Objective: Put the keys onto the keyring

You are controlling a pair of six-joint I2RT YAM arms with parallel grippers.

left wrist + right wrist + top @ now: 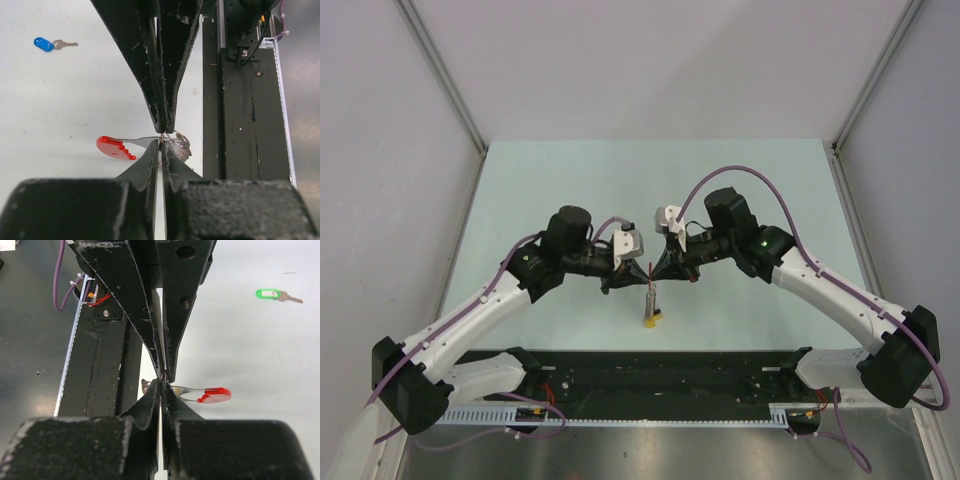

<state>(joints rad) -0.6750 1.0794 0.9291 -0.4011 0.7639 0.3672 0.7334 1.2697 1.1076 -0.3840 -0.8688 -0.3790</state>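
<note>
L gripper [161, 143] & R gripper [161, 383] meet tip-to-tip, both pinched narrow on the keyring [652, 305] mid-table [570, 180], its long axis far-to-near: red tab [115, 147] points far side, metal end [656, 320] toward near edge.

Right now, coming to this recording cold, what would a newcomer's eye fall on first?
The left end effector and right end effector meet tip to tip over the middle of the table, both pinched on the keyring, its red piece jutting sideways. Then the strays: a blue key and a green key lying loose on the table, each well apart from it.
</note>
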